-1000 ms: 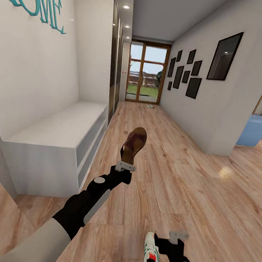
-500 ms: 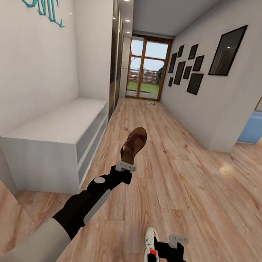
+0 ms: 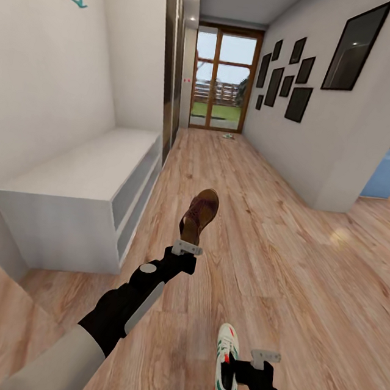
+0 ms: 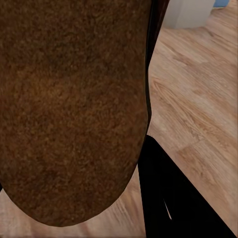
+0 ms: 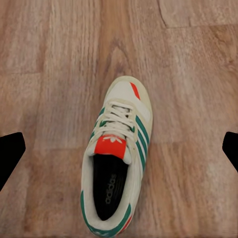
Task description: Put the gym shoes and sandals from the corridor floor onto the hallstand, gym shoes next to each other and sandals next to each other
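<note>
Now: left gripper (image 3: 187,247) pinching sandal (image 3: 199,215) at heel, toe up, held clear of floor (image 3: 284,262) for carrying; right gripper (image 3: 257,360) spread beside sneaker (image 3: 227,365) lying on floor, presumably ready to grasp

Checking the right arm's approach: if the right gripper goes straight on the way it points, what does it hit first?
Most likely the gym shoe, lying centred between the open right gripper fingertips on the wood floor. Depth is unclear.
</note>
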Tool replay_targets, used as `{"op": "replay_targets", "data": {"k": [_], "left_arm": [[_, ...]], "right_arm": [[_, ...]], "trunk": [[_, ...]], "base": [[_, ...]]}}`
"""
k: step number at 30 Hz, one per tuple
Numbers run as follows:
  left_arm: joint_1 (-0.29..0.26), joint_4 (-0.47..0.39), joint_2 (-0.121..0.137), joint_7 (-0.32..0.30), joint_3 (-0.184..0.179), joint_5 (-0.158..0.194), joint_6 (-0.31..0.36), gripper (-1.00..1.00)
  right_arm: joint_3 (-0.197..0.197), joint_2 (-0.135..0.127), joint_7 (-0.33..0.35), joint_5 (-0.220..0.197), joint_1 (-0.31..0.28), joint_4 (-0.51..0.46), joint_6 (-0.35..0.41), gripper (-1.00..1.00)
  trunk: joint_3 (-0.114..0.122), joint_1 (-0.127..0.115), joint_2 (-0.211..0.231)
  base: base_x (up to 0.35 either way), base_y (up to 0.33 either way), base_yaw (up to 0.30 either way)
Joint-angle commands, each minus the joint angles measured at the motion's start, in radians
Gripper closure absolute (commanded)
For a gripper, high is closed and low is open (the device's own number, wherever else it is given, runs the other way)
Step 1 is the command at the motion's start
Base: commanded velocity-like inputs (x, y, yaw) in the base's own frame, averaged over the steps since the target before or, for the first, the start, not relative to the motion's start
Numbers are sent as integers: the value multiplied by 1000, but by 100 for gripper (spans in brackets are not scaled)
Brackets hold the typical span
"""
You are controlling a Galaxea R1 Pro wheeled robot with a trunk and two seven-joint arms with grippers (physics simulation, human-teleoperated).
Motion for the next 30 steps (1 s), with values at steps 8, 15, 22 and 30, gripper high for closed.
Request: {"op": "replay_targets", "data": {"k": [8,15,22,30], "left_arm": [[-1,-1,0,0,0,4,6,100],[-1,0,-1,0,0,4,6,100],[-1,0,-1,0,0,4,6,100],[-1,0,-1,0,0,4,6,100]], "right_arm": [[0,0,2,0,0,-3,6,-100],[-3,0,1,0,0,-3,7,-100],[-5,0,1,0,0,-3,7,-100],[-4,0,-1,0,0,-6,10,-100]], "trunk": [[-45,3,-2],[-84,6,-4],[-122,10,-6],[-153,12,-7]], "base": [[0,0,0],[0,0,0],[0,0,0],[0,0,0]]}}
